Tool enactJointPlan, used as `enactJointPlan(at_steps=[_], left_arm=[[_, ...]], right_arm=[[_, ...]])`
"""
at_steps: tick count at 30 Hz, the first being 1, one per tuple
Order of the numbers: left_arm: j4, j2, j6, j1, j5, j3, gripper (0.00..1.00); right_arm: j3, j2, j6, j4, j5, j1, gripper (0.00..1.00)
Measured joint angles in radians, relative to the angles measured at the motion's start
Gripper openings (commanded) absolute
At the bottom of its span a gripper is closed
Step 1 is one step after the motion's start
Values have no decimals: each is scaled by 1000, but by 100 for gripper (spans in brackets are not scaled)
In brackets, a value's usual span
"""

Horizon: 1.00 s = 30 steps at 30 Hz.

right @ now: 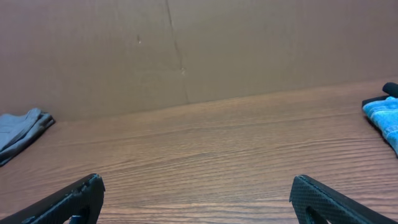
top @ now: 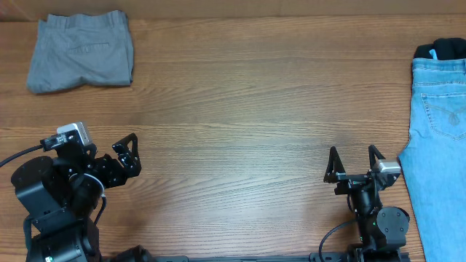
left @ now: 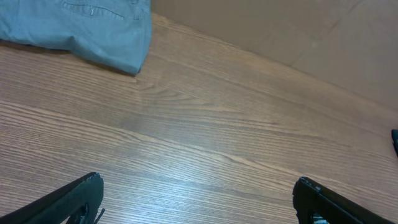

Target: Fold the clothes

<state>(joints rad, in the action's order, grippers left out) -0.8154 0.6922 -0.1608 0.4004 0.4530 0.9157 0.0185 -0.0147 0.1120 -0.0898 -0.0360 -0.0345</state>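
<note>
The wooden desk (top: pixel 240 109) takes nearly all of the overhead view, and its middle is bare. The light blue jeans (top: pixel 440 145) lie stretched along the right edge, partly out of the view. They look not yet folded, so I judge this piece is what remains. The grey shorts (top: pixel 81 51) sit at the far left corner as a compact rectangle with the waistband on top. They seem already folded, so the task is perhaps half done.

The left hand (top: pixel 132 154) is raised well above the desk near the front left, its fingers apart and holding nothing. The right hand (top: pixel 353 154) is near the front right, just beside the jeans but not touching them, also spread and empty.

A small dark item (top: pixel 445 47) shows at the top end of the jeans; what it is, I cannot tell. The back pocket (top: pixel 445 115) has curved stitching only. No brand, label or writing can be read anywhere.
</note>
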Motion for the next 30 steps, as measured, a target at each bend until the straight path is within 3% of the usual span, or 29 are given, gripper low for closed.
enactJointPlan(at_steps=[30], left_arm=[[-45,0,0,-2,-1,0,100]], right_arm=[[0,0,-4,0,0,0,100]])
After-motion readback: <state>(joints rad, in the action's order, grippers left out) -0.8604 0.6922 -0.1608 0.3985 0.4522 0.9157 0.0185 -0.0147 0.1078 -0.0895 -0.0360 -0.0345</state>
